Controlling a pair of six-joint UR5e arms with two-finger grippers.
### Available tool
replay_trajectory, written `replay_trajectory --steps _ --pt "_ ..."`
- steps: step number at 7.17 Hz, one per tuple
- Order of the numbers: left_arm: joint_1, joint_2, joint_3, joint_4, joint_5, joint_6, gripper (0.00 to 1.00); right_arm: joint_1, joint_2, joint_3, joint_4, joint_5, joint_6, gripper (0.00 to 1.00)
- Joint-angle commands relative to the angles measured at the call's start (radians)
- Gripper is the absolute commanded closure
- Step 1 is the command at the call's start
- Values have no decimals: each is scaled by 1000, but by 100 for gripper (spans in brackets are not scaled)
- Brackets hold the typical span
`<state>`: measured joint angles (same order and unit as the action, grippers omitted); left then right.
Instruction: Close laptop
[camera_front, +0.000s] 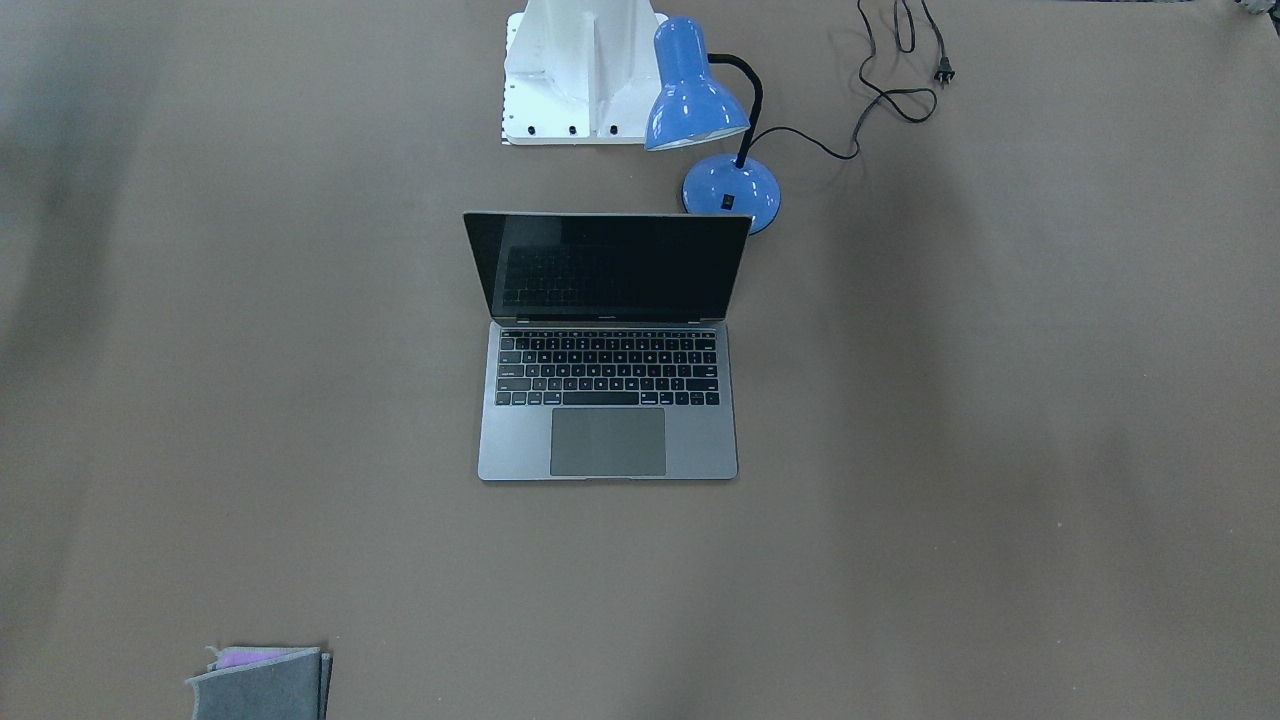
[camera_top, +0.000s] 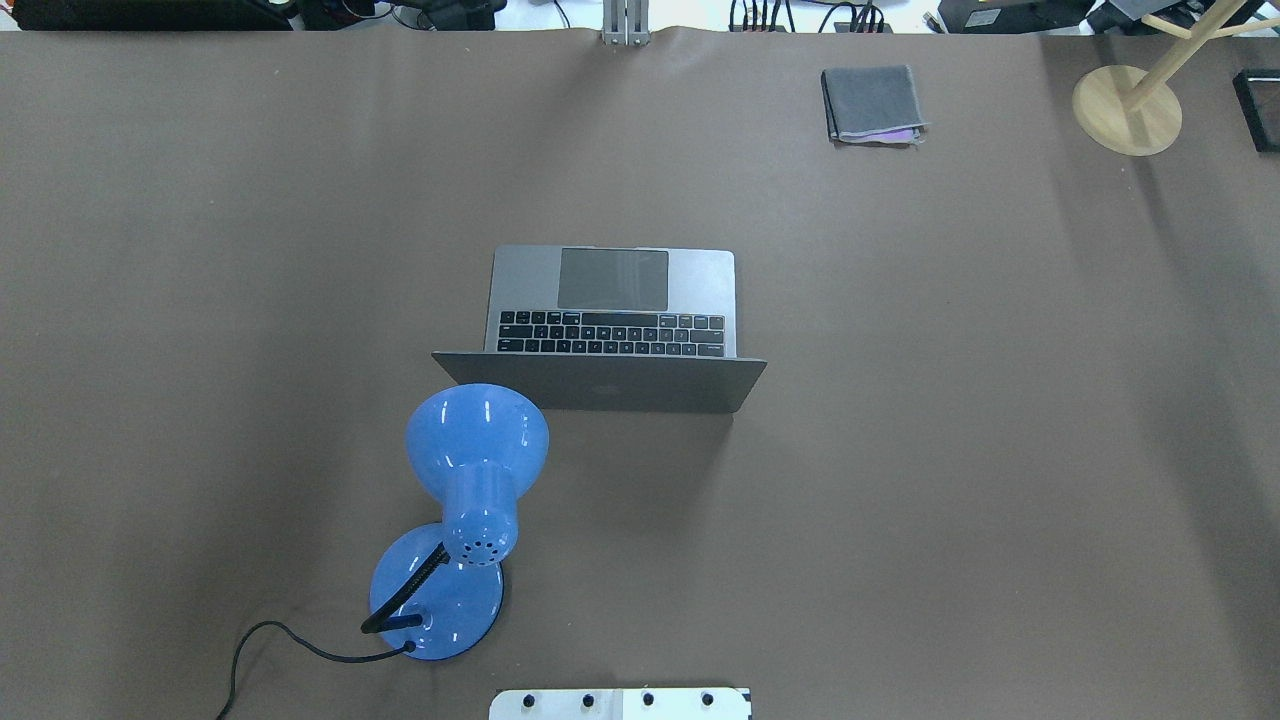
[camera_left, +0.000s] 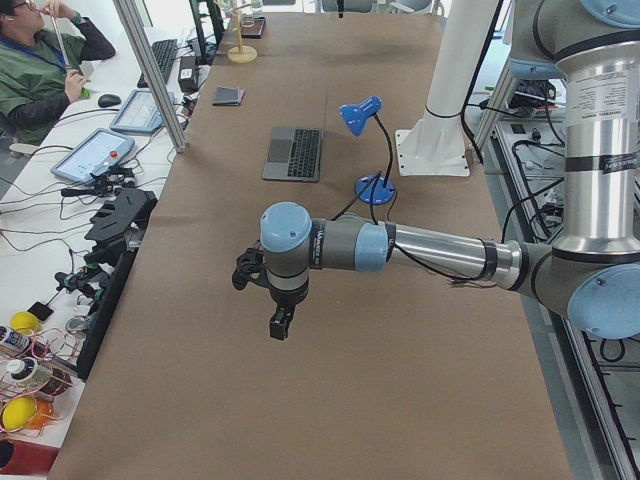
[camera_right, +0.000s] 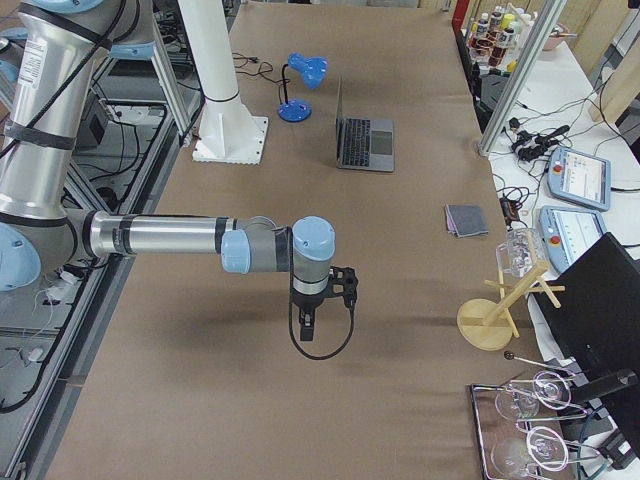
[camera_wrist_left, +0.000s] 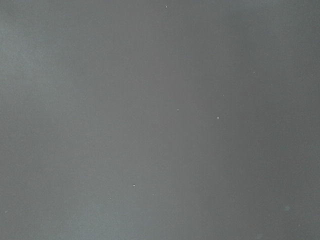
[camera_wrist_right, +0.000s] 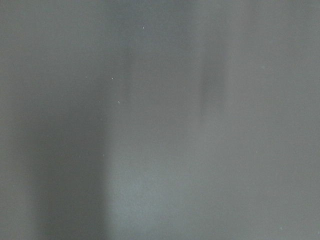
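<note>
On the brown table (camera_front: 1000, 450) we see the laptop (camera_front: 607, 400) in the middle, open, with its lid upright on the robot's side. A blue lamp (camera_top: 477, 440) stands just beside the lid's left corner. We judge that a reaching arm could knock the lamp, or a hard push could slide the laptop. The left gripper (camera_left: 281, 325) and right gripper (camera_right: 307, 328) hang far off, and we cannot tell how their fingers are set.

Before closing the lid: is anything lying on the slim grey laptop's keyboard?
On the slim space-grey metal laptop nothing shows: black keys and trackpad lie bare. What lies beneath it is covered.
</note>
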<state>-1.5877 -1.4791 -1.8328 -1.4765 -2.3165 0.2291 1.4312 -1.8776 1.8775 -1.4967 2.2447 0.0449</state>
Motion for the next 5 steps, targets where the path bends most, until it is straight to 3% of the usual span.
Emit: replay_trajectory --steps 1,3,5 --pt "0 -21 -16 -2 -1 -1 1 0 -3 -6 190 3 13 0" --pt "0 -82 -14 -1 0 -5 1 0 3 0 231 112 16 0" --pt "0 -122 -20 -68 -9 -7 1 1 26 20 234 113 27 0"
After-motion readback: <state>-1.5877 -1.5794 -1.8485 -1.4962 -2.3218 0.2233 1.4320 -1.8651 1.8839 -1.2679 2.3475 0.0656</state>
